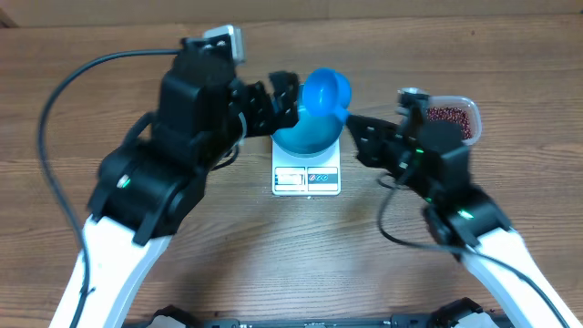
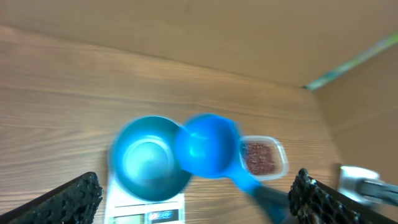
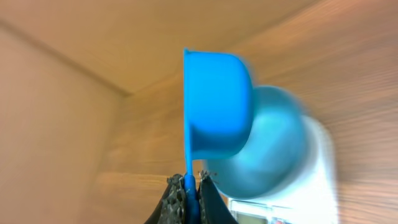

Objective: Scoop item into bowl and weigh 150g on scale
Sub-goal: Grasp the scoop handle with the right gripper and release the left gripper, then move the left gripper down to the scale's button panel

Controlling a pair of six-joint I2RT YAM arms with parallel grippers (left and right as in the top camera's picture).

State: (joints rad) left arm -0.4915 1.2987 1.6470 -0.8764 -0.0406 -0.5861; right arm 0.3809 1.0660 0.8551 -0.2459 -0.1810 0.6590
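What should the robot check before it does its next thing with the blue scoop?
1. Bowl sits on the scale: ok.
2. Right tool is shut on the scoop handle: ok.
3. Left tool is open, holds nothing and is beside the bowl: ok.
4. Beans are waiting in the tub near the right arm: ok.
5. Beans in the bowl: not ok, its inside looks bare blue from the left wrist view.
6. Number on the scale's display: cannot tell, too small to read.
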